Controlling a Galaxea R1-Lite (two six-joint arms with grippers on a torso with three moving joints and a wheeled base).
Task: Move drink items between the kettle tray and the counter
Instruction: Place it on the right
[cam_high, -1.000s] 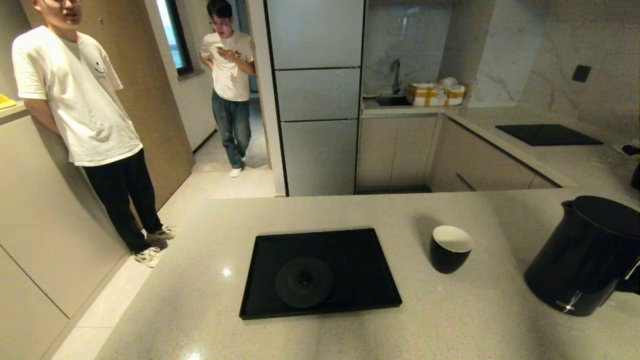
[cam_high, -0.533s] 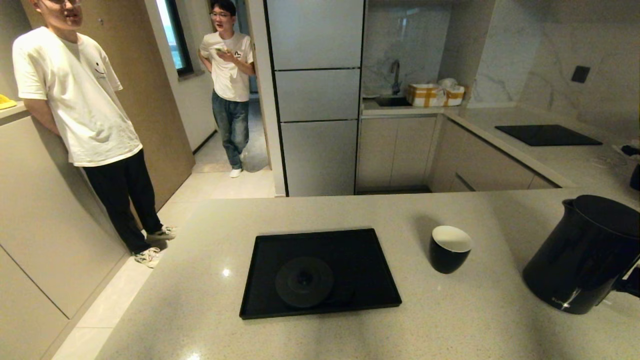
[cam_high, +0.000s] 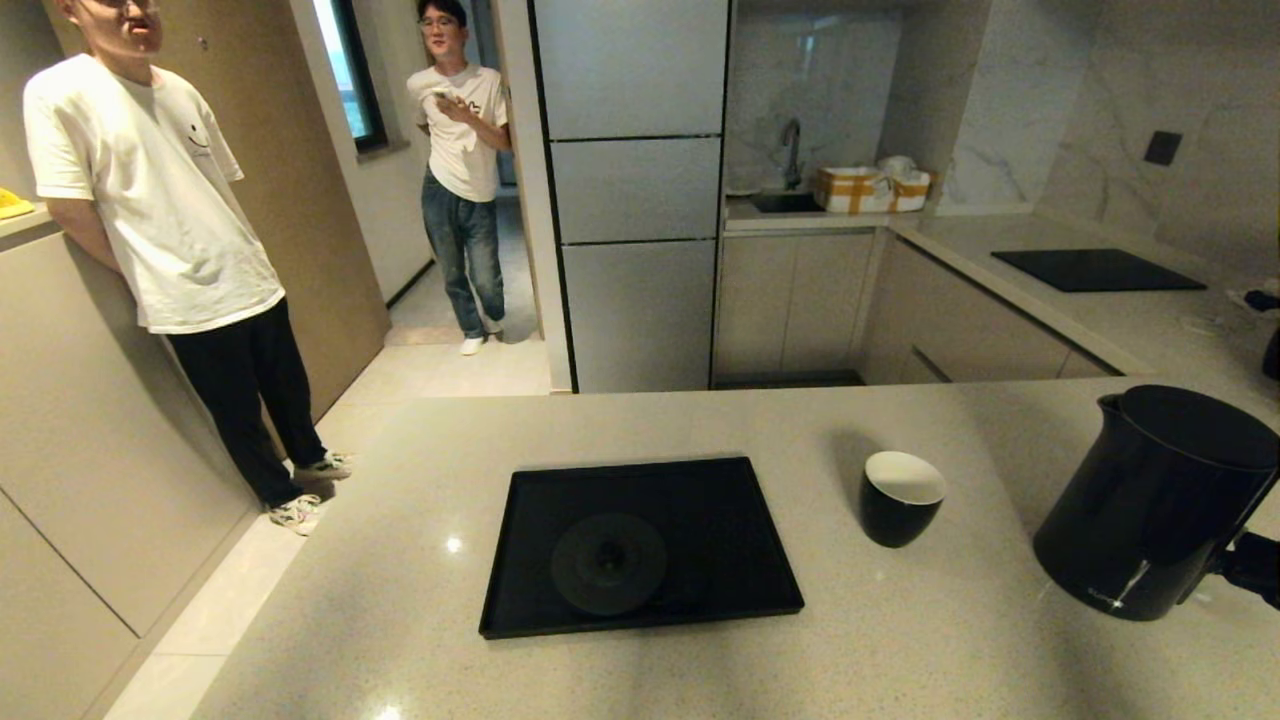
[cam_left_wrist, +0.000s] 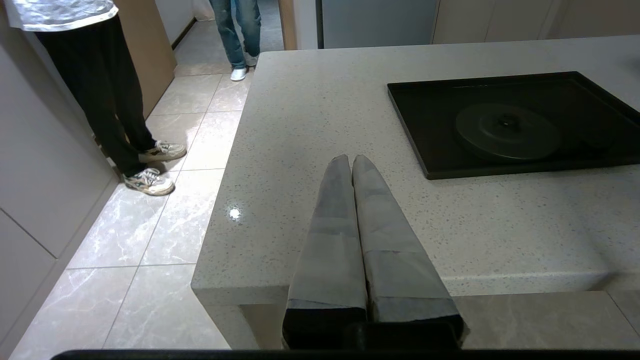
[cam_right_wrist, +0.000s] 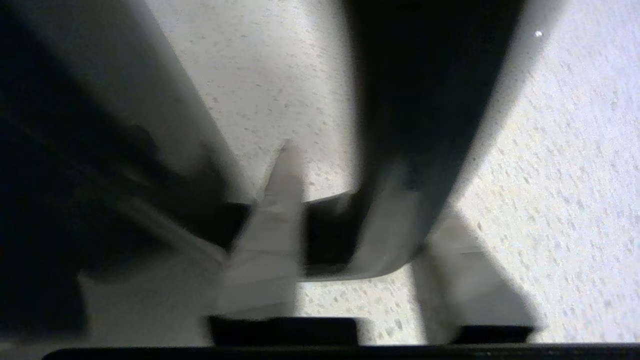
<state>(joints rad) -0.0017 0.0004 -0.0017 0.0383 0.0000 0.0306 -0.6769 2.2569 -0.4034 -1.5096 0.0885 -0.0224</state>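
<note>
The tall black kettle (cam_high: 1150, 510) leans slightly at the counter's (cam_high: 900, 650) right end. My right gripper (cam_high: 1255, 570) holds it from the right. In the right wrist view that gripper (cam_right_wrist: 360, 192) is shut on the kettle's loop handle (cam_right_wrist: 400, 200), one finger through the loop. The small black cup (cam_high: 900, 497), white inside, stands upright between kettle and tray. The black tray (cam_high: 720, 540) lies mid-counter and holds only its round base disc (cam_high: 608, 563). My left gripper (cam_left_wrist: 351, 160) is shut and empty above the counter's near left corner, short of the tray (cam_left_wrist: 425, 125).
Two people stand on the floor beyond the counter's left side (cam_high: 160, 200) (cam_high: 460, 130). A black cooktop panel (cam_high: 1095, 268) lies on the back right counter. The counter's left edge (cam_left_wrist: 220, 200) drops to the tiled floor.
The kettle has shifted left and a little up in my right gripper. Cup and tray have not moved. The far person stepped slightly.
</note>
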